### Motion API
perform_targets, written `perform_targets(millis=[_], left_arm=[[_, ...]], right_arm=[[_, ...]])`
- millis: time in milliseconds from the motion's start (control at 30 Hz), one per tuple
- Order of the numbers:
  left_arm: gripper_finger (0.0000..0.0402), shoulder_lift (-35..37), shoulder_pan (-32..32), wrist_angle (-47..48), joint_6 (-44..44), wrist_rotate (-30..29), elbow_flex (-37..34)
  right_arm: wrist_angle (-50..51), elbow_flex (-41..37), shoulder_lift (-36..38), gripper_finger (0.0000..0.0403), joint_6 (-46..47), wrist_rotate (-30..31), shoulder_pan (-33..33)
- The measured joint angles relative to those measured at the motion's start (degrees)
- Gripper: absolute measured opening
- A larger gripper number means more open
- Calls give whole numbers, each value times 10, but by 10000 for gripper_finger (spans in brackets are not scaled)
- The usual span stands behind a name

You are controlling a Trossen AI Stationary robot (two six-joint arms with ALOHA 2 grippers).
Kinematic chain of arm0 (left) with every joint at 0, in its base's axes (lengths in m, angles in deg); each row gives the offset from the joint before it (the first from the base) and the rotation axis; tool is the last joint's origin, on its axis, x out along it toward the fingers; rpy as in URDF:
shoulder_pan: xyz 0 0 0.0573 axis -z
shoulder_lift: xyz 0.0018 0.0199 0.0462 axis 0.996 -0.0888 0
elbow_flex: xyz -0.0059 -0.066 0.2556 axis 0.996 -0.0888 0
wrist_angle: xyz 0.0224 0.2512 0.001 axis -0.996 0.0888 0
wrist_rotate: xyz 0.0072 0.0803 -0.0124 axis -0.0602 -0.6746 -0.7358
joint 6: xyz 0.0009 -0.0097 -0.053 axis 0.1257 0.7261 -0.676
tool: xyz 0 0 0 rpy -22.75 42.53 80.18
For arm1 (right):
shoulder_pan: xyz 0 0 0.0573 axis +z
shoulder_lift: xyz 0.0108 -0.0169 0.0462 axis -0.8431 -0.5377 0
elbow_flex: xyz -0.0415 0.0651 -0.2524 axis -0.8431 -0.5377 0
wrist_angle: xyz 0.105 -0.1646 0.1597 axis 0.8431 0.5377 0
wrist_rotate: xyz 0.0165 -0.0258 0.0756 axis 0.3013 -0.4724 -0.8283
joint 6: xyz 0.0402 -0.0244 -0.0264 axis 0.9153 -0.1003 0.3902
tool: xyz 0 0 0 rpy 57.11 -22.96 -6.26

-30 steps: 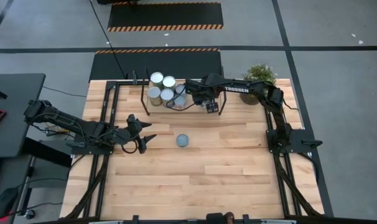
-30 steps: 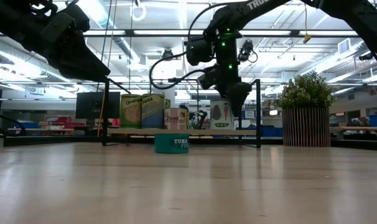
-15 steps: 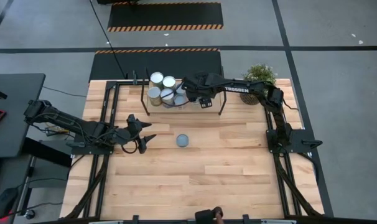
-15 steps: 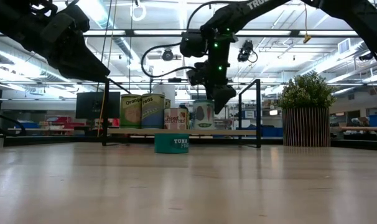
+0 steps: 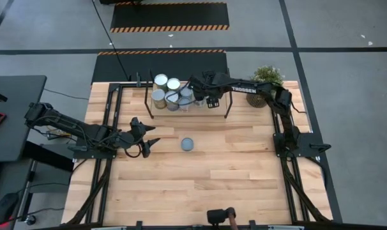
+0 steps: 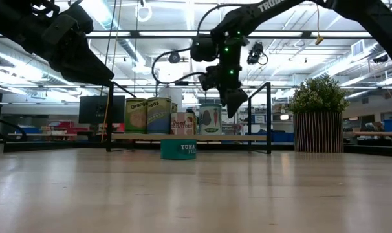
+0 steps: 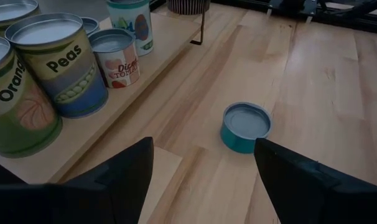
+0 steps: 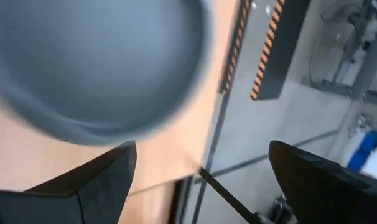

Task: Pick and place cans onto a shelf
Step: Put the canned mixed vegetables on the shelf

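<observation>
Right claw (image 6: 227, 103) open, 7 cans on shelf (image 5: 209, 112), 1 off.

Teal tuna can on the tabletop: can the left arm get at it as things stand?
Probably yes. The teal can stands alone on bare wood ahead of the left hand, whose fingers are open; nothing lies between them.

Overhead, table-level and left wrist views all share the shelf (image 5: 187, 101).
</observation>
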Motion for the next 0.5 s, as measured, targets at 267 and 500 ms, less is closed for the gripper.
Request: perform_targets(millis=[267, 500], left_arm=[[283, 0, 0, 0, 0, 0, 0], [283, 0, 0, 0, 0, 0, 0]], right_arm=[[-43, 0, 0, 373, 2, -27, -51], [-62, 37, 0, 373, 31, -156, -86]])
